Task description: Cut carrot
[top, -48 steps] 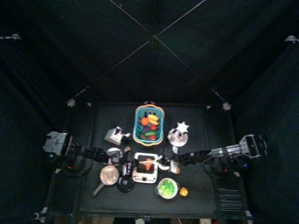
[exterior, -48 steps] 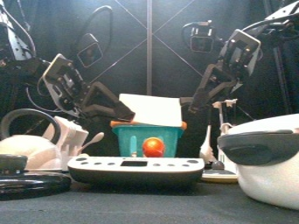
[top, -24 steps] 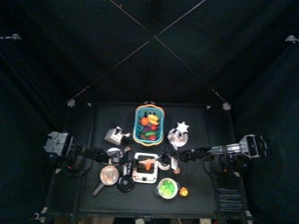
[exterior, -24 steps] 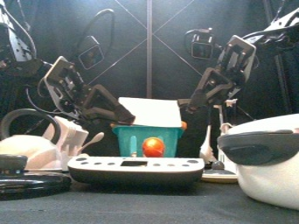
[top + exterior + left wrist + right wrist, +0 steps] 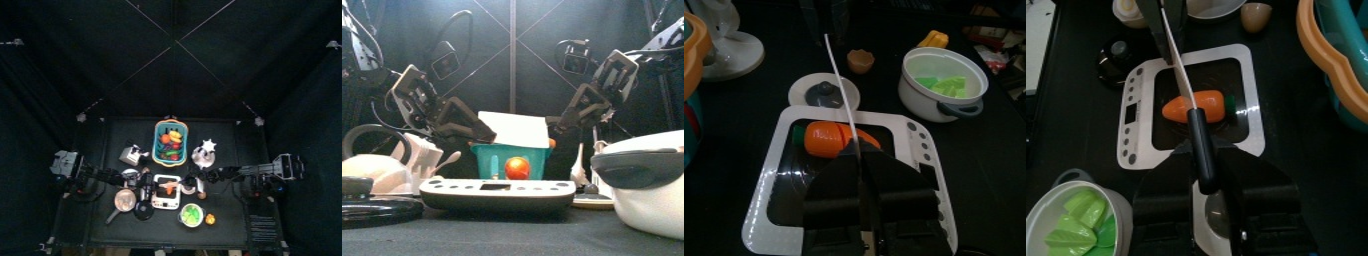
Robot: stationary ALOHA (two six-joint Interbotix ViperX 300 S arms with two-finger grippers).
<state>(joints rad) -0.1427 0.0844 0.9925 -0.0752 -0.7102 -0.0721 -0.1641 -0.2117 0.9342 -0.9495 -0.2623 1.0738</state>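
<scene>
Cookware is crowding the table's front edge: a flat black round lid (image 5: 376, 210) is lying at the left, and a white round pot holding pale green pieces (image 5: 647, 195) is standing at the right. Just behind them, at the table's middle, a white-rimmed induction cooktop with a dark centre (image 5: 1140, 112) is lying flat. The short orange carrot (image 5: 1193, 104) is resting on the dark centre of that cooktop, lying across it.

The right gripper (image 5: 1208, 196) is hanging low over the cooktop's right side, its jaws pinched narrowly on the black handle of a knife with a thin pale blade (image 5: 1199, 150). The blade is passing directly over the carrot, and is running on beyond it across the cooktop towards the far rim.

The left gripper (image 5: 869, 188) is hovering over the cooktop's left side. A thin pale edge is stretching away from it past the carrot, which is showing just beside that edge. Whether these jaws are clamped on anything cannot be told, since the dark parts are merging there.

Past the cooktop, a small brown cup (image 5: 861, 60) is standing close to the white pot. Further back, a teal plastic basket of mixed produce (image 5: 492, 162) is sitting at the table's centre rear. Both black arms are slanting down towards the cooktop from either side.
</scene>
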